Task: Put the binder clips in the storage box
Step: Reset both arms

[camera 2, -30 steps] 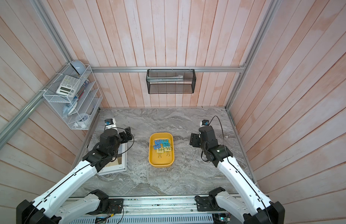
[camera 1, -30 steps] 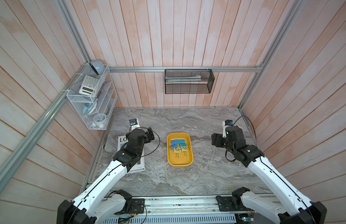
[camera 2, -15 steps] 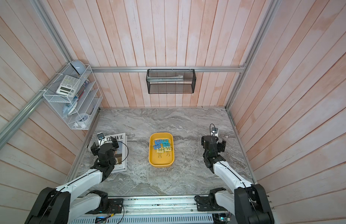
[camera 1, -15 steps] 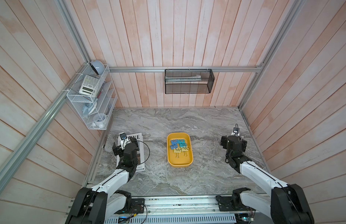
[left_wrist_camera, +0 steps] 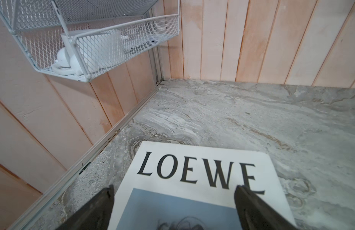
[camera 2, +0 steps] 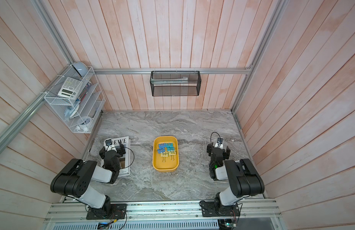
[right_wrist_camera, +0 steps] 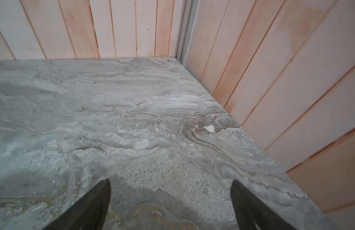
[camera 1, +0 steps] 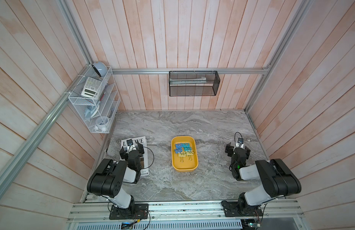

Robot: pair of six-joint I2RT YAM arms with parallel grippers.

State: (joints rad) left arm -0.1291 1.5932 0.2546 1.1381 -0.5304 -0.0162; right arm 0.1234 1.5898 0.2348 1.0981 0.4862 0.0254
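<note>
The binder clips [camera 1: 183,150], blue, teal and yellow, are seen lying inside the storage box [camera 1: 184,170], bunched in its far half. None is seen on the table [camera 1: 172,123] around the box. The placing step is judged finished, and nothing more than a parked pose clear of the box seems called for.

The left gripper [left_wrist_camera: 174,188] is held over the magazine [left_wrist_camera: 192,159] left of the box, jaws spread wide and empty. The right gripper [right_wrist_camera: 170,181] is held over bare table right of the box, jaws likewise apart, nothing between them.

Open table is left on every side of the box, though the side walls [camera 1: 292,119] stand close beyond each gripper.
</note>
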